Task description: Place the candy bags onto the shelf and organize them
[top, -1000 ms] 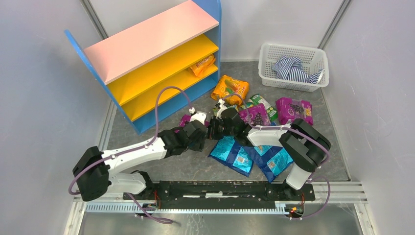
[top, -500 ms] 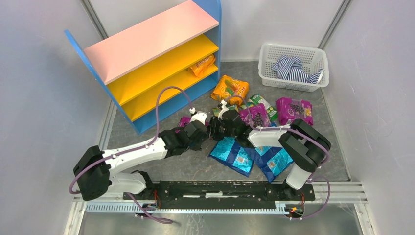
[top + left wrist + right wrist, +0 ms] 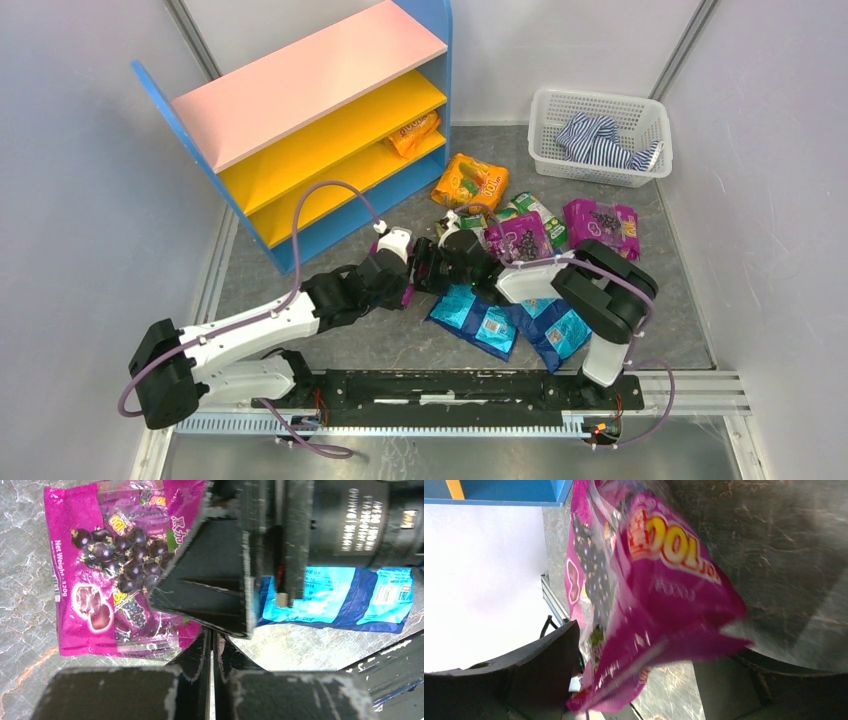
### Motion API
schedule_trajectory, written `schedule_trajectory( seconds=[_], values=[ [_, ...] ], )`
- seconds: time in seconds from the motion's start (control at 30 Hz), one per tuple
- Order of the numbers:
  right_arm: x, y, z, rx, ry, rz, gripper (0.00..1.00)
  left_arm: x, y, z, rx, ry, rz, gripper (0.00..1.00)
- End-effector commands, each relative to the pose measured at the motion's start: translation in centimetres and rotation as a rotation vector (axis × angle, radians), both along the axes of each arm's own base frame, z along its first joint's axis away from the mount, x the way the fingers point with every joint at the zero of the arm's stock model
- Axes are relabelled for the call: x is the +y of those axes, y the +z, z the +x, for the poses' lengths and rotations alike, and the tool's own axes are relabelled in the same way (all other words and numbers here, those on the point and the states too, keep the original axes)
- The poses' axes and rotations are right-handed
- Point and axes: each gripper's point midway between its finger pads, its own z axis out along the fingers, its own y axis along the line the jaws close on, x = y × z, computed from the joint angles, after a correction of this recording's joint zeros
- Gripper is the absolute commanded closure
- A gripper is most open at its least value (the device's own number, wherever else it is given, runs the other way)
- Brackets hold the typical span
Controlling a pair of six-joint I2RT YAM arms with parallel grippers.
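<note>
A purple candy bag [image 3: 110, 575] with a grape print hangs between my two grippers over the floor. My left gripper [image 3: 212, 637] is shut, pinching the bag's lower corner. In the top view that gripper [image 3: 404, 278] faces the right gripper [image 3: 426, 268] almost tip to tip. The right gripper [image 3: 649, 680] stands open, and the blurred purple bag [image 3: 654, 595] passes loosely between its fingers. The shelf [image 3: 310, 75] stands at the back left with one orange bag [image 3: 413, 131] on its lower yellow board. Other bags lie on the floor: orange [image 3: 470, 183], purple [image 3: 519, 238], green [image 3: 530, 208], blue [image 3: 475, 315].
A white mesh basket [image 3: 600, 97] holding a striped cloth [image 3: 598, 140] stands at the back right. Another purple bag [image 3: 600, 222] lies below it, and a second blue bag [image 3: 555, 325] lies by the right arm's base. Walls close in both sides.
The left gripper shut on the purple bag and the right gripper opened around it. The left arm has swung a little to the left.
</note>
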Motion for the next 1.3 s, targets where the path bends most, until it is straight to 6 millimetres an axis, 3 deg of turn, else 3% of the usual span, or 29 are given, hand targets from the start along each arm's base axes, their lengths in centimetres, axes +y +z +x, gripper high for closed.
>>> schedule_trajectory(
  seconds=[0.0,0.07,0.17,0.2,0.27,0.3,0.33,0.4,0.57,0.7,0.87,1.1,1.27],
  values=[
    [3.4,0.9,0.0,0.024,0.033,0.071,0.16,-1.7,1.9,0.7,-0.049,-0.002,-0.101,0.98],
    [4.0,0.7,-0.2,0.038,0.031,0.092,0.21,-1.8,1.8,0.6,-0.045,-0.006,-0.103,0.98],
    [4.1,0.6,-0.1,0.035,0.007,0.114,0.37,-1.6,1.9,0.6,-0.039,0.008,-0.106,0.97],
    [4.0,0.5,-0.1,0.031,-0.003,0.115,0.4,-1.4,2.0,0.5,-0.034,0.014,-0.104,0.93],
    [3.8,0.5,0.5,0.003,-0.025,0.108,0.45,-1.2,2.6,0.3,-0.03,0.022,-0.112,0.68],
    [3.8,0.4,0.7,-0.006,-0.032,0.104,0.5,-1.1,2.9,0.1,-0.03,0.023,-0.119,0.48],
    [3.8,0.2,0.8,-0.011,-0.035,0.098,0.55,-0.9,3.4,0.0,-0.031,0.027,-0.127,0.37],
    [4.0,0.1,0.7,-0.007,-0.023,0.102,0.62,-0.2,4.7,-0.2,-0.041,0.045,-0.138,0.29],
    [3.7,0.3,0.5,-0.024,0.01,0.091,0.64,1.8,9.2,-1.1,-0.065,0.059,-0.149,0.24],
    [2.8,1.8,0.9,-0.039,0.018,0.117,0.7,2.8,11.6,-2.8,-0.087,0.002,-0.213,0.17],
    [1.3,4.1,2.3,-0.077,0.006,0.14,0.74,6.7,14.6,-3.4,-0.19,0.063,-0.238,0.08],
    [-1.5,10.0,5.6,-0.18,-0.064,0.176,0.75,9.9,17.1,-3.5,-0.327,0.113,-0.284,0.01],
    [-4.3,14.6,9.6,-0.21,-0.153,0.259,0.75,9.5,17.5,-3.5,-0.367,0.069,-0.3,0.01]
  ],
)
